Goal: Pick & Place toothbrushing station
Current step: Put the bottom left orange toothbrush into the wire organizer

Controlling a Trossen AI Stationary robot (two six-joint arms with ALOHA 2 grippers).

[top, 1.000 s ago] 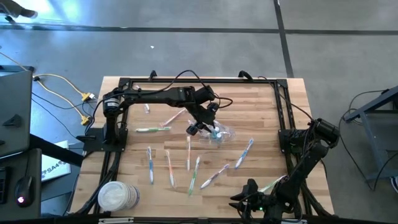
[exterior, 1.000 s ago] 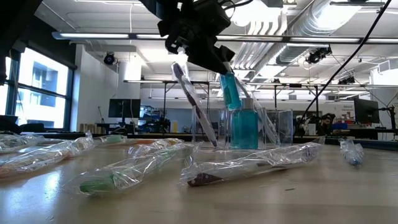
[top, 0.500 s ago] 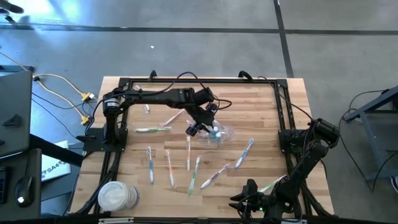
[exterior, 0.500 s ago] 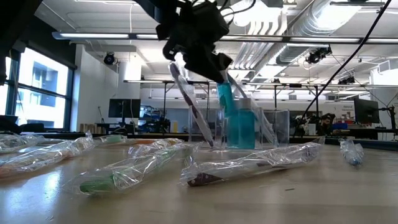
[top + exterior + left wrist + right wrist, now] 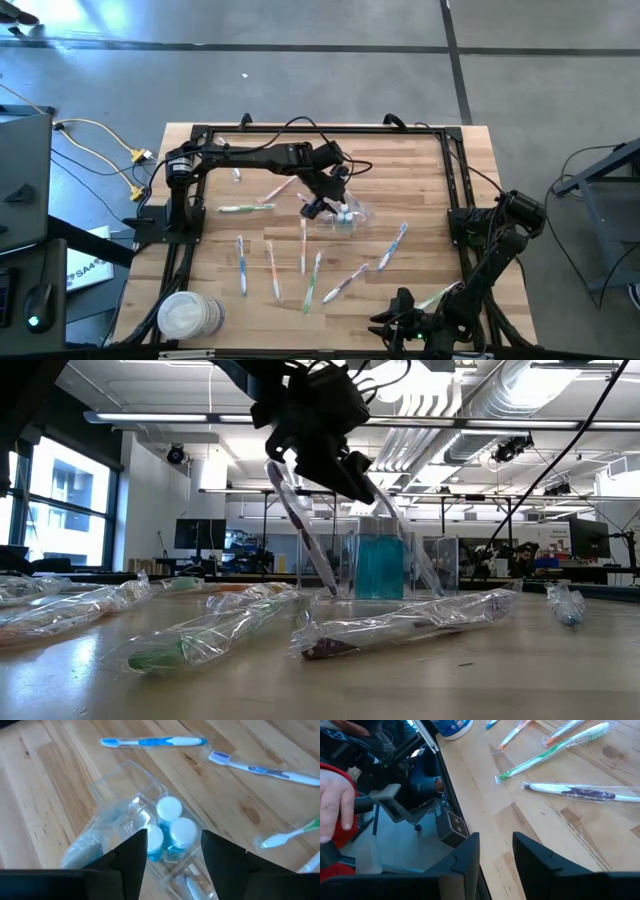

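Three white-capped tubes (image 5: pixel 170 827) stand in the clear container (image 5: pixel 120 820) beneath the left tool (image 5: pixel 172 851), fingers apart.

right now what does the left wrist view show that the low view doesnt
Only the left wrist view: three white caps of the tubes seen from above inside the transparent container, and the bare wooden table. Only the low view: the room behind and the left arm coming down from above. Both: the left gripper open over the container, and wrapped toothbrushes lying on the table.
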